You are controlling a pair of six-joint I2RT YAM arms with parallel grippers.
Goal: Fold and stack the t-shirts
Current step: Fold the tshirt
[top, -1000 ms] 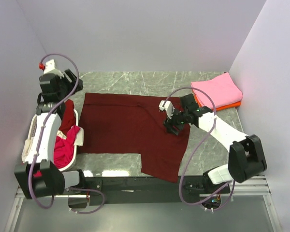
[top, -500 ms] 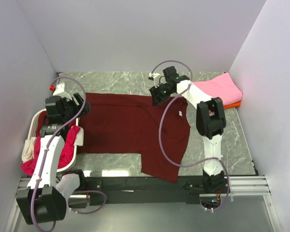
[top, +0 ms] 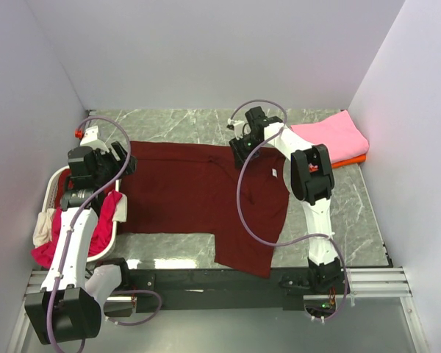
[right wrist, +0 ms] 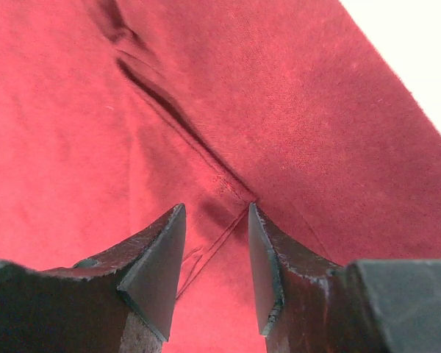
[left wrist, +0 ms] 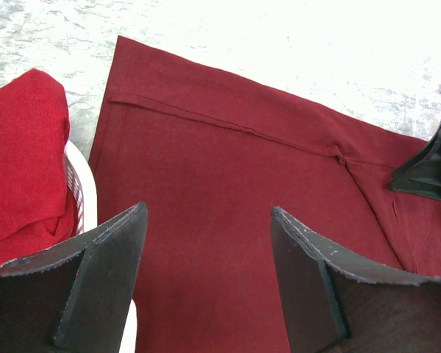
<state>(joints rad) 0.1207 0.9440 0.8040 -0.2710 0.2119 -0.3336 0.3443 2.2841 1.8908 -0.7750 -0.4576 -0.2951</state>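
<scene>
At the centre of the grey marble table: a big dark maroon shirt, spread flat, with one part reaching toward 6 o'clock, close to the front edge. At 9 o'clock of this shirt, just over its left border: the left claw, both fingers wide apart, nothing between them, only flat maroon cloth below in the wrist view. At 12 o'clock of the shirt, near its far edge: the right claw, tips down at the cloth, fingers about half apart, with a seam and a small wrinkle in the gap. The cloth is not pinched yet. At 2 o'clock on the table, right beside the maroon shirt: a folded pink shirt lying on top of a folded orange shirt, only an edge of the orange one visible. At 9 o'clock, just beside the maroon shirt: a white basket, with a magenta shirt inside and a cream shirt hanging over its rim.
</scene>
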